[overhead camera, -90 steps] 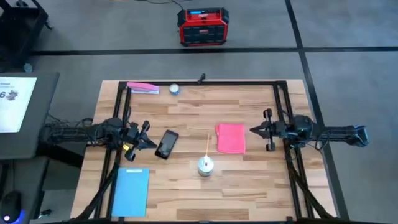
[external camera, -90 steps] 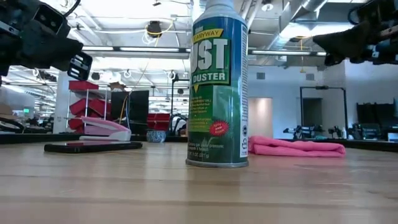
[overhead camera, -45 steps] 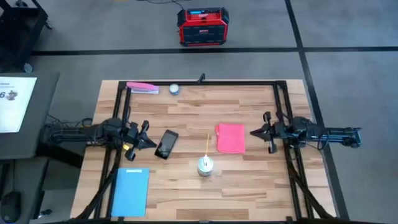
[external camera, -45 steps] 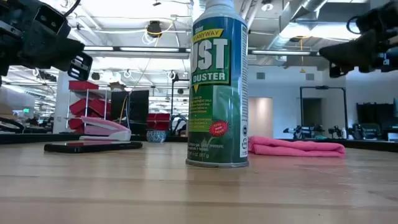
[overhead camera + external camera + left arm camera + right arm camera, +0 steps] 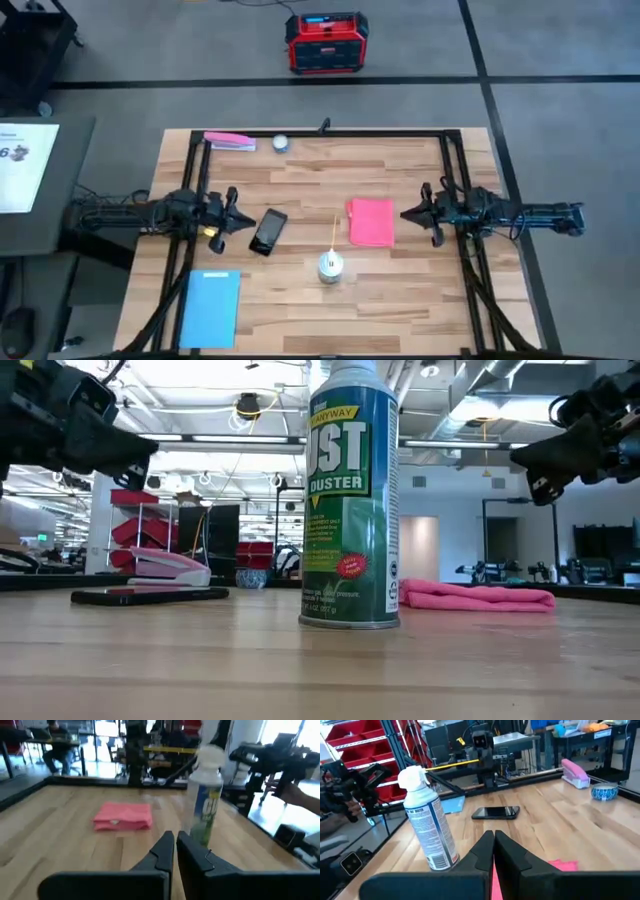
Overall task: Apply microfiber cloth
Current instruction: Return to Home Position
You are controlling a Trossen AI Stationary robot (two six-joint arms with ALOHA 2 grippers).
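The pink microfiber cloth [image 5: 371, 221] lies flat on the wooden table, right of centre, and shows in the low view as a low folded heap [image 5: 478, 597]. My right gripper [image 5: 405, 213] hovers shut just off the cloth's right edge, above the table [image 5: 520, 460]; its wrist view shows a cloth corner [image 5: 565, 865] beyond the shut fingers. My left gripper [image 5: 238, 222] hovers shut at the table's left, beside the black phone [image 5: 267, 231], pointing toward the cloth [image 5: 124, 815].
A green duster can [image 5: 330, 265] stands upright between the phone and the cloth, toward the near edge. A light-blue rectangle [image 5: 210, 306] lies at the near left. A pink stapler [image 5: 230, 142] and a small bowl [image 5: 280, 143] sit at the far edge.
My right gripper has come down somewhat while staying beside the cloth's right edge. My left gripper has turned about its own axis in place. The cloth, phone and can have not moved.
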